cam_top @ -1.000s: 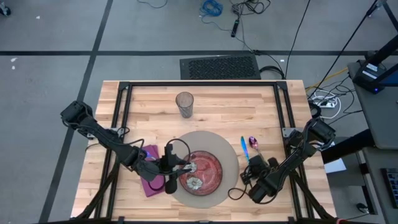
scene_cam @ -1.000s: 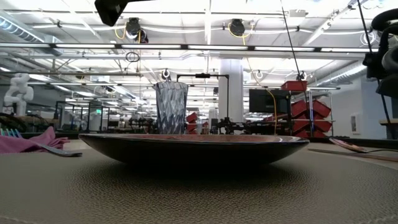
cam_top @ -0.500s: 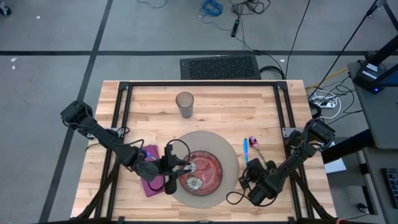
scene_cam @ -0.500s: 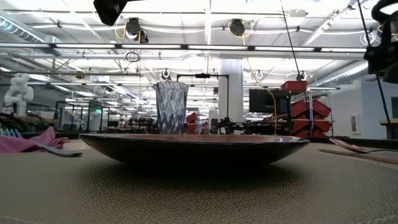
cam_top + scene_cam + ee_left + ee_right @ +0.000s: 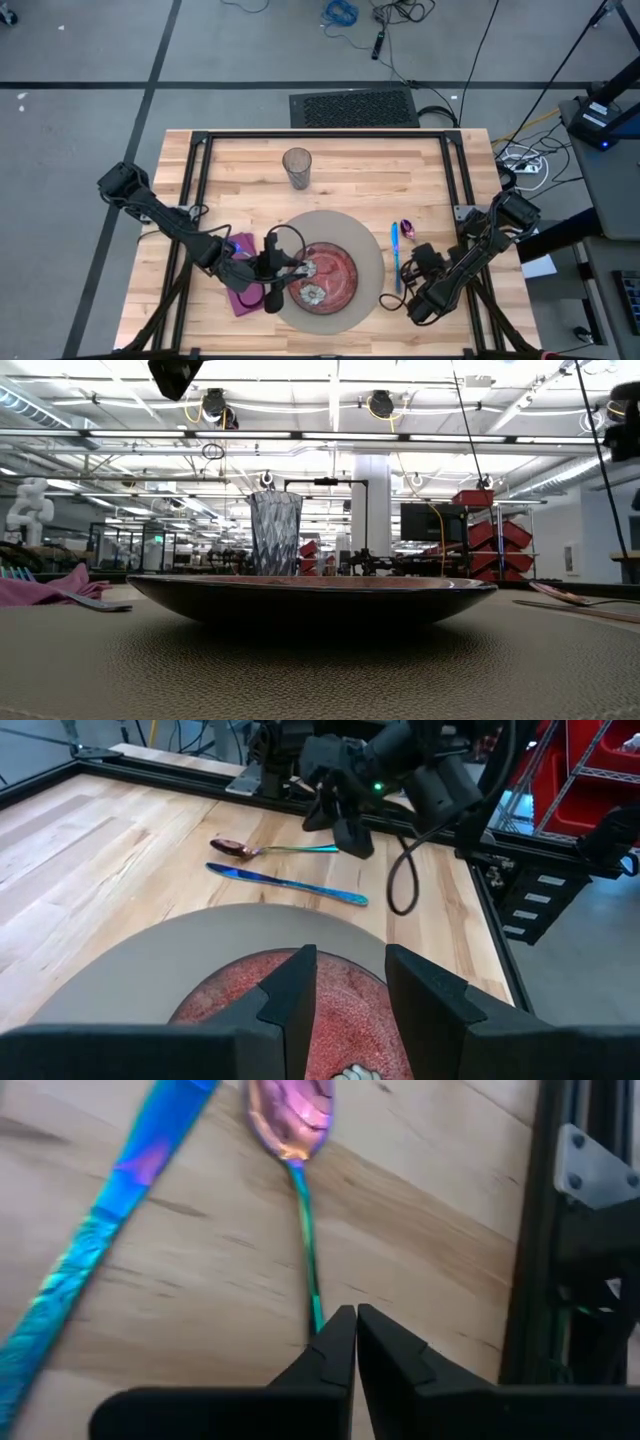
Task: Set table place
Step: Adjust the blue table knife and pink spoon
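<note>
On the table lies a round grey-tan mat with a red patterned plate on it. My left gripper hangs open above the plate's left part, with nothing between its fingers. To the mat's right lie a blue knife and a pink-bowled spoon, both flat on the wood. My right gripper is shut, at the free end of the spoon's handle. A purple napkin with a fork on it lies left of the mat, partly under the left arm. A clear glass stands at the far side. My right gripper's shut fingertips stand at the free end of the spoon's handle, slanting down from the table's near right side, along the handle. Whether they touch it I cannot tell, as they hide the handle's tip. The spoon lies flat on the table.
Black frame rails run along the table's edges, one close to the right gripper. Bare wood lies between the glass and the mat and at the far left. A dark part of an arm shows high above the plate in the low view.
My right gripper has risen and tipped to a less steep slant, staying shut, and its arm has climbed almost out of the low view. The knife has turned and shifted a little; the spoon lies about where it was. My left gripper has kept still.
</note>
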